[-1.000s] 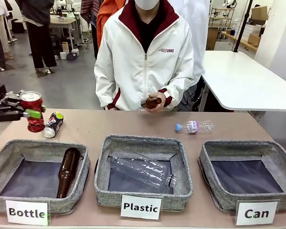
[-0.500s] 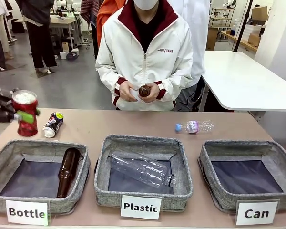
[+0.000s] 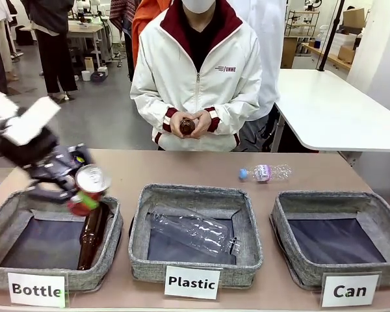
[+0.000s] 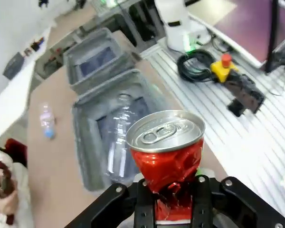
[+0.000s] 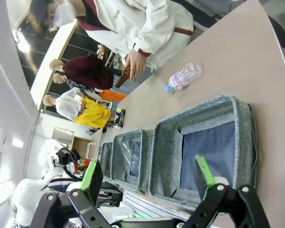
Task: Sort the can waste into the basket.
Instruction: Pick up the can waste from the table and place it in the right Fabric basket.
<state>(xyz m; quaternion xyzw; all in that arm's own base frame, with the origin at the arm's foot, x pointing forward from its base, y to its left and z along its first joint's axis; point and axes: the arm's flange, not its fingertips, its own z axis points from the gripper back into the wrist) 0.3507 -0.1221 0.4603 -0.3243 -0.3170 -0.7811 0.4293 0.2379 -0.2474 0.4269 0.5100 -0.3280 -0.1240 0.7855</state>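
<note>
Two fingers of your left gripper (image 4: 170, 202) were clamped on the crushed red can (image 4: 167, 152), silver top tilted, above the right edge of the "Bottle" basket (image 3: 91, 276). Your right gripper (image 5: 147, 175) stood spread wide, empty, facing the "Can" basket (image 5: 199, 114). The dark can (image 5: 118, 117) lay on the table (image 3: 182, 169).
</note>
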